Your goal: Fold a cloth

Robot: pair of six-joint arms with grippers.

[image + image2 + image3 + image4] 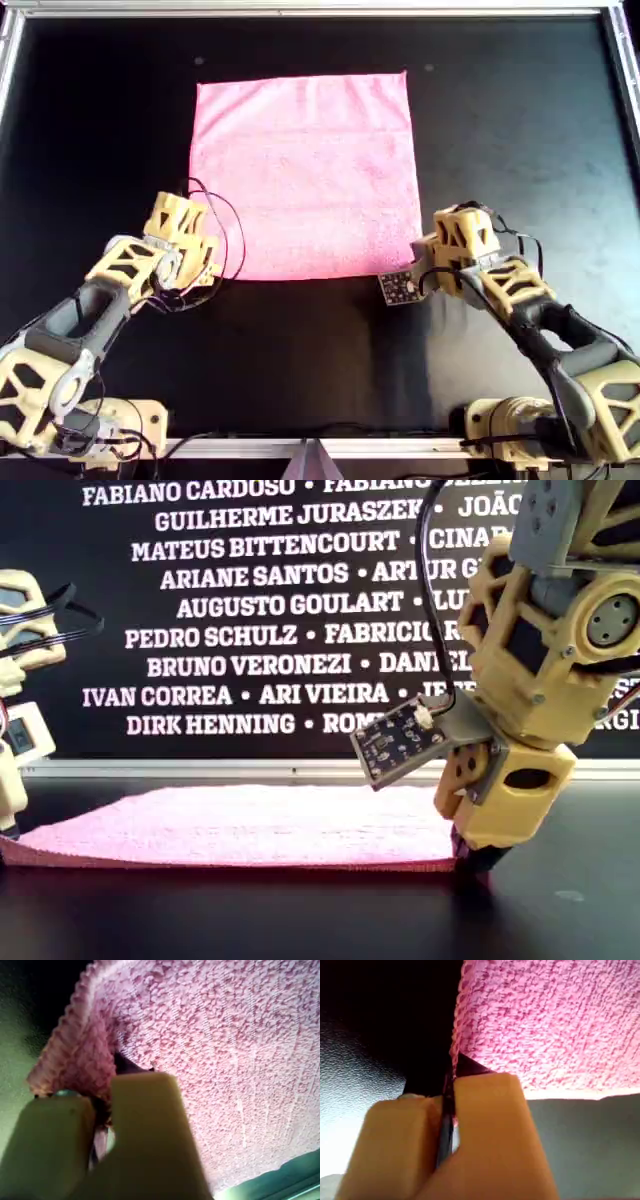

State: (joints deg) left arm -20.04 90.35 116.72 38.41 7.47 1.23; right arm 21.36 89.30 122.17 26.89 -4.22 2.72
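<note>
Cloth (305, 175) lies flat and spread on the black table (100, 130), toward the far edge and roughly centred between the side rails in the overhead view; its two near corners are the ones being worked.

Overhead left: left gripper (212, 268) sits at the cloth's near-left corner. The left wrist view shows its jaws pressed together with pink terry bunched between them (75, 1067), so it is pinching that corner. The fabric puckers there, which reads as a real bite, not a graze.

Overhead right: right gripper (418, 258) is at the near-right corner. Its wrist view shows the jaws closed on the cloth's hem (454, 1067), a thinner pinch right on the edge. In the exterior view this gripper (468, 858) is down at table level, touching the cloth's front corner.

Both corners of one edge are held, likely so that edge can be lifted and carried over to the far edge for a half fold. Cloth is not yet raised; fold not begun. Risk: the right-hand grip is shallow and could slip.
</note>
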